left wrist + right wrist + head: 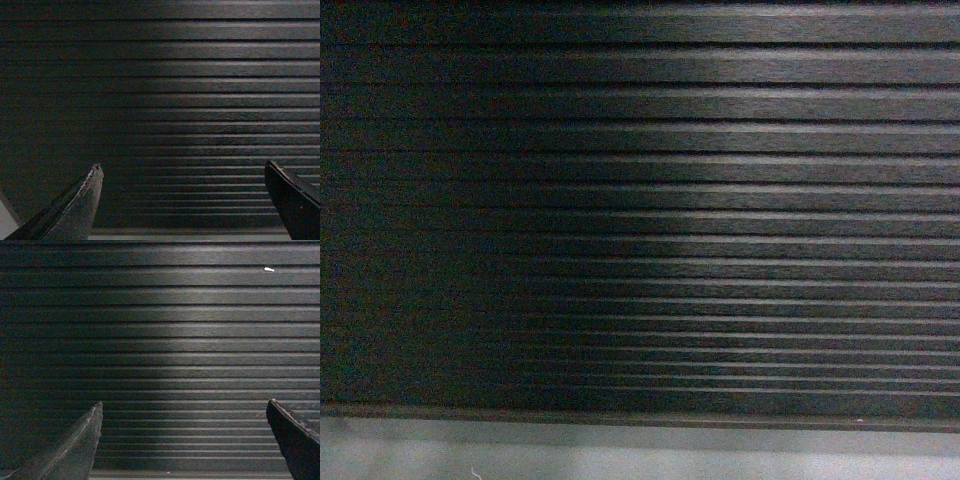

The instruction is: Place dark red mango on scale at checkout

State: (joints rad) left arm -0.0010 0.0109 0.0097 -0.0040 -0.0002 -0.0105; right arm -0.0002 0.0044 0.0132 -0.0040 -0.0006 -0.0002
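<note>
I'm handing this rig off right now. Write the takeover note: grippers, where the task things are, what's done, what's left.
Left gripper: open, empty, facing the checkout ribbed front panel.
Right gripper: open, empty, facing the same panel.
Head view: only the ribbed panel and a strip of pale floor below it.
Dark red mango and scale: in no view.
Done: nothing visible; no fruit is held.
Left: probably locate the mango, pick it, find the scale on the counter, place it.

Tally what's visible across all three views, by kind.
Ribbed checkout front panel: 1
Floor strip: 1
Open grippers: 2, left gripper and right gripper
White speck on panel: 1
Mangoes: 0
Scales: 0
Total: 5
</note>
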